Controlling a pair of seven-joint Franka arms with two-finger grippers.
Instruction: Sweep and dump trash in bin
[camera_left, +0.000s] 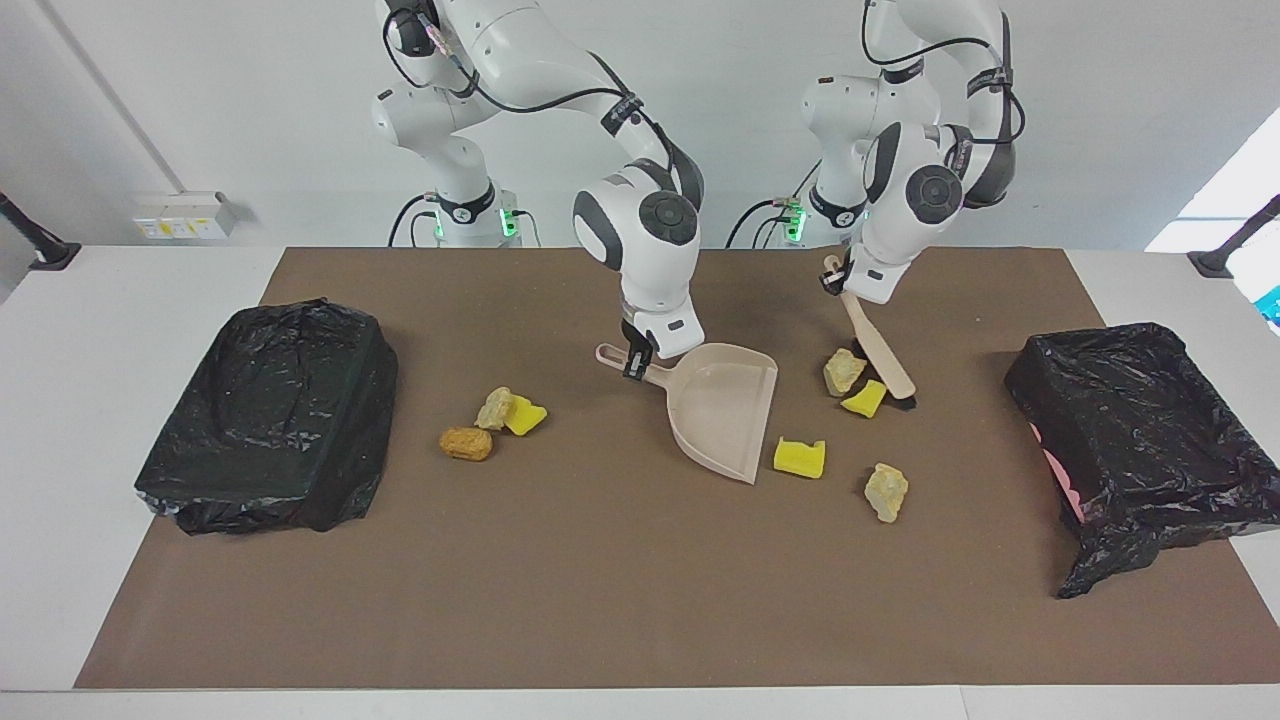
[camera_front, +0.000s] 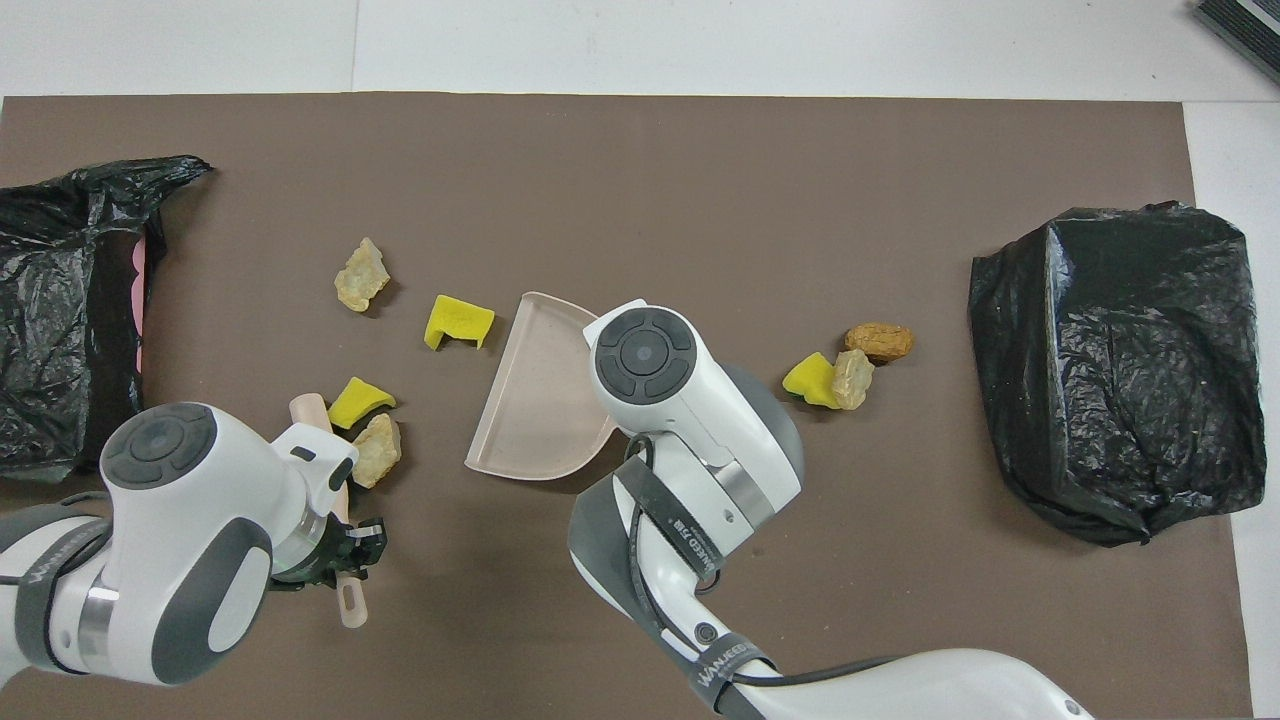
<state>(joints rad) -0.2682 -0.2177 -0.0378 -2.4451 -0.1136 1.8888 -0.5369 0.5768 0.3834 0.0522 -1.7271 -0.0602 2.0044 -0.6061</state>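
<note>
Left pincer (camera_left: 838, 280): clamping the handle of the beige brush (camera_left: 877, 345), whose bristle end is resting on the mat (camera_left: 600, 600) just beside a yellow piece (camera_left: 866, 399) and a pale lump (camera_left: 844, 371).
Right pincer (camera_left: 633, 360): gripping the handle of the dustpan (camera_left: 728, 408), which is sitting mid-counter (camera_left: 80, 330).
Trash near the pan: a yellow foam block (camera_left: 799, 457) is lying just beside the pan's mouth; another beige lump (camera_left: 886, 491) is lying farther from the robots.
Trash toward the right arm's end: a brown nugget (camera_left: 466, 443), a beige chunk (camera_left: 494, 408) and a yellow wedge (camera_left: 526, 415) are clustering together.
Bins: one black-bagged bin (camera_left: 270, 415) is sitting at the right arm's end, a second bin (camera_left: 1150, 440) at the left arm's end.
</note>
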